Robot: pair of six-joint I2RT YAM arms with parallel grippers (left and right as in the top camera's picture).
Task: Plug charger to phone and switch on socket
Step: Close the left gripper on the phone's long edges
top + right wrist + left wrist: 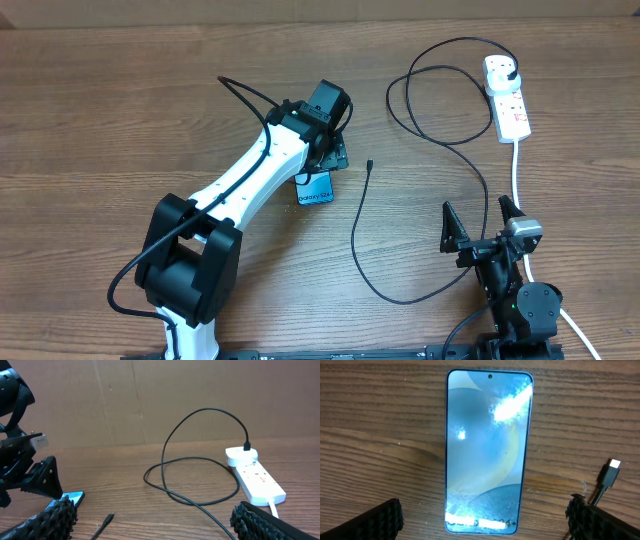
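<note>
The phone (pixel 489 450) lies flat on the wooden table, screen up and lit pale blue. My left gripper (pixel 485 522) hovers just above its lower end, open, one finger on each side and neither touching it. In the overhead view only the phone's bottom end (pixel 315 187) shows below that gripper (pixel 325 150). The charger (pixel 360 250) is a thin black cable; its connector tip (pixel 370 163) lies loose to the right of the phone, and its plug (pixel 511 72) sits in the white socket (pixel 505 95) at the far right. My right gripper (pixel 478 222) stands open near the front edge, holding nothing.
The socket's thick white lead (pixel 516 170) runs down the right side past my right arm. The charger loops widely over the middle right of the table (pixel 210 409). A brown cardboard wall (pixel 150 400) closes off the far edge.
</note>
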